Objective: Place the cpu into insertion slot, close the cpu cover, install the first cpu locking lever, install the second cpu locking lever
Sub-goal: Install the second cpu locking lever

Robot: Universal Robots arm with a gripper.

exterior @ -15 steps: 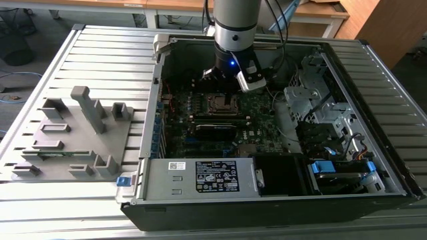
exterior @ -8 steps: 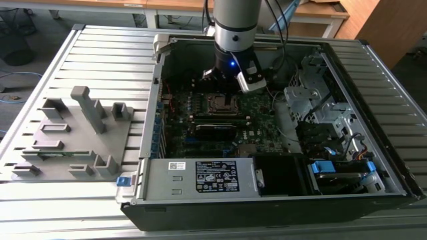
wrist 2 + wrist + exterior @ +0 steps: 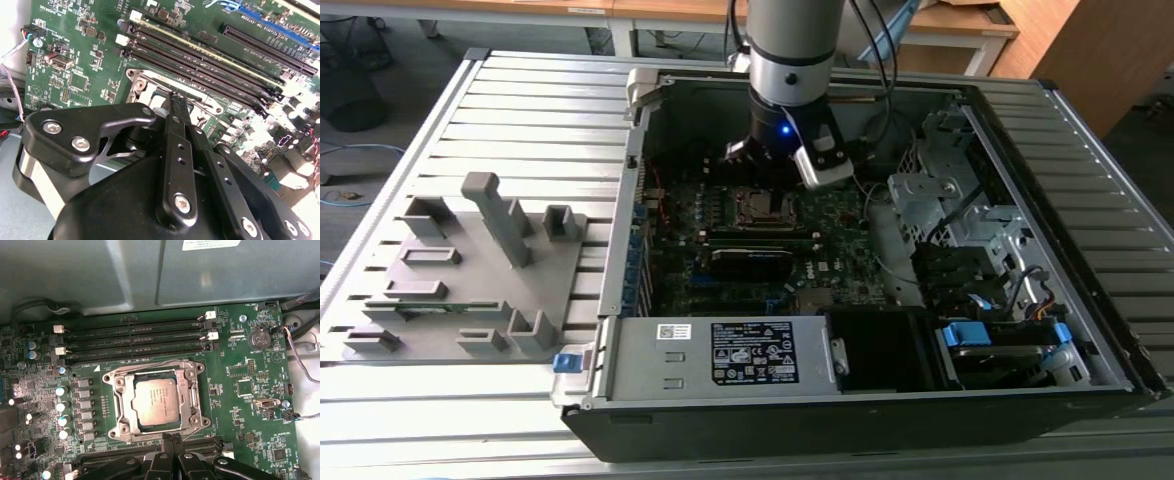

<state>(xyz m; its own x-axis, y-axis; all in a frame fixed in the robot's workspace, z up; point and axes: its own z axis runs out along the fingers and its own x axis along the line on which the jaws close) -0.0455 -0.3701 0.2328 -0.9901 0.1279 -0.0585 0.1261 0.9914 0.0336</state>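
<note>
The cpu (image 3: 155,402), a grey-brown square chip, lies flat in the insertion slot (image 3: 112,379) on the green board. The silver cpu cover (image 3: 128,402) is down, framing the chip. Thin wire levers run along the slot's edges; I cannot tell whether they are latched. My gripper (image 3: 172,439) is shut, its black fingertips pressed together with nothing between them, right at the slot's edge on a side next to memory slots. In the second wrist view the gripper (image 3: 175,98) tip sits over the slot's metal rim (image 3: 145,81). In the exterior view the gripper (image 3: 771,160) hangs just above the slot (image 3: 765,207).
Long black memory slots (image 3: 135,340) run beside the socket, and capacitors (image 3: 62,405) stand in a row near it. The case walls, a drive cage (image 3: 961,220) and a power supply (image 3: 720,350) close in the board. A grey fixture (image 3: 467,270) lies at the exterior view's left.
</note>
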